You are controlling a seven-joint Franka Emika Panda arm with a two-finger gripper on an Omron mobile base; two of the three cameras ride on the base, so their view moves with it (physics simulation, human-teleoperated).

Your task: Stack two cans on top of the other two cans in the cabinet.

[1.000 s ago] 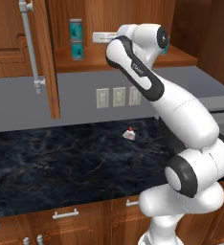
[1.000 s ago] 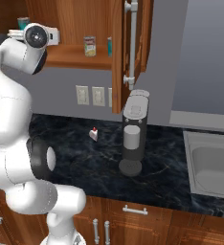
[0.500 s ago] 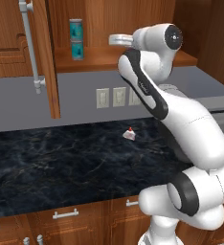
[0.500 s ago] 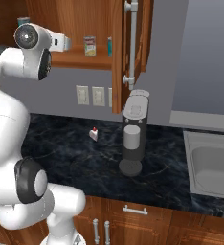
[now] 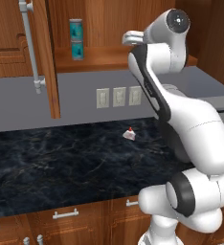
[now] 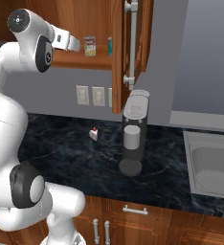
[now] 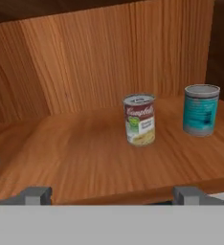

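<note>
left base view: the white arm reaches up to the reddish-brown wooden wall cabinet (image 5: 109,57), its hand level with the plank shelf. at the shelf's left end, 2 teal-labelled silver-rimmed tins stand 1 on top of the other (image 5: 76,39), so 1 stack looks done. the open door with its long silver bar handle (image 5: 30,48) hangs to the left. a small white-and-red object (image 5: 128,134) lies on the dark marble counter below.

right base view: the pale cream-green labelled tin with a red band (image 6: 89,46) stands on the shelf just beyond the hand, and a sliver of a teal tin (image 6: 109,46) shows beside the door edge. a grey coffee machine (image 6: 134,131) stands on the counter under the door.

hand view: the gripper (image 7: 113,195) has its 2 dark tips set wide apart with nothing between them, aimed along the shelf. the cream-green tin stands upright near the middle; the single teal tin (image 7: 200,109) is to its right, near but apart.

risk, as i judge it — the cream-green tin sits a little off the tips' midline, so a straight advance could nudge it over, or push it toward the teal tin it should be stacked on.
</note>
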